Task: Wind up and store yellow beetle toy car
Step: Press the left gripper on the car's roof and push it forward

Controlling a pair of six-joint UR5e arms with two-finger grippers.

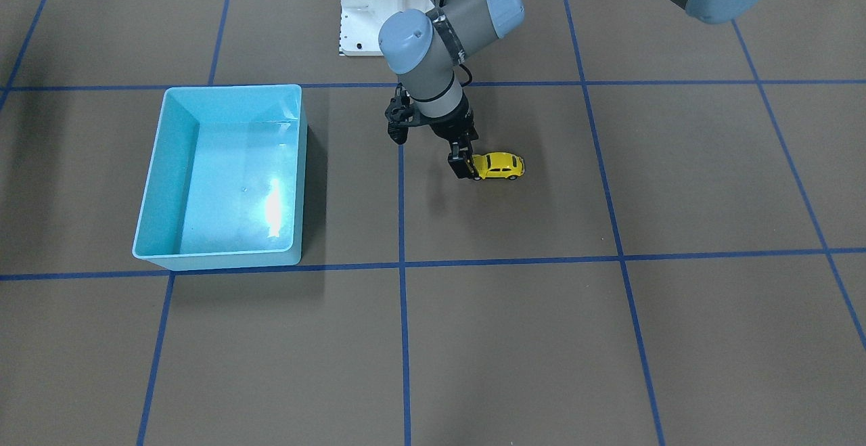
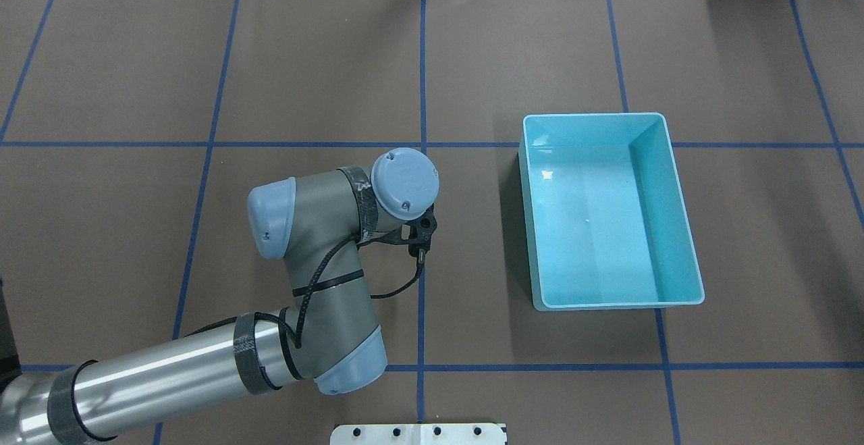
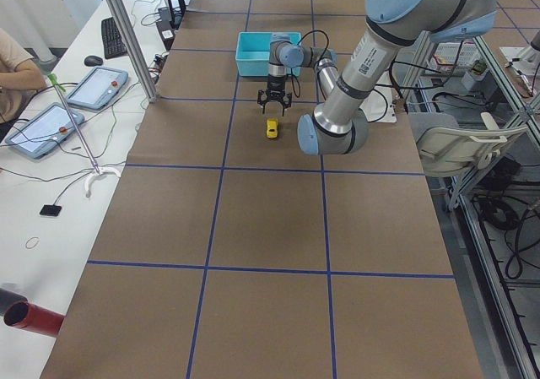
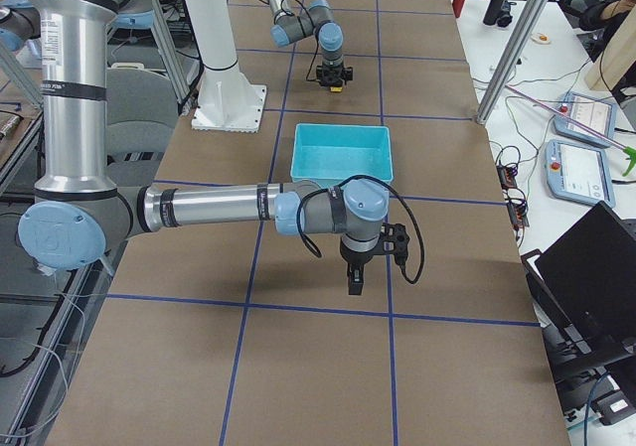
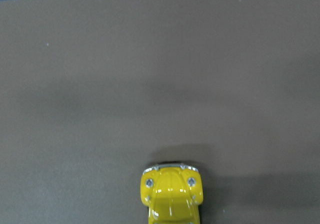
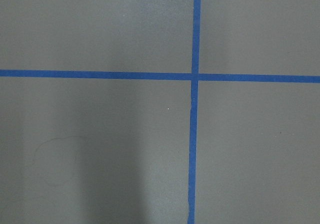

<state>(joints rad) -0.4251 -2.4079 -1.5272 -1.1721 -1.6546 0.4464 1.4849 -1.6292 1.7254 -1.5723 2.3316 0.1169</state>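
Where the near finger (image 1: 464, 163) of the left gripper (image 1: 469, 168) overlaps the front end of the yellow beetle toy car (image 1: 502, 165), the jaws are open, not clamped on the car.

- One car is counted. It is stood on its wheels on the table (image 1: 609, 338), near the middle, nose pointed toward the gripper.
- Car as seen: bright yellow rounded body, dark windows, black wheels with silvery hubs. Two small round headlights are noted in the left wrist view.
- One light blue bin (image 1: 216, 260) is counted, well apart from the car, toward the robot's right. Only a patch of glare is seen on its floor.
- Two arms are counted. The right gripper (image 4: 355, 279) is hung over the table on the far side of the bin from the car. Its finger state cannot be told.
- Blue tape lines (image 1: 402, 216) are laid across the table in a grid.
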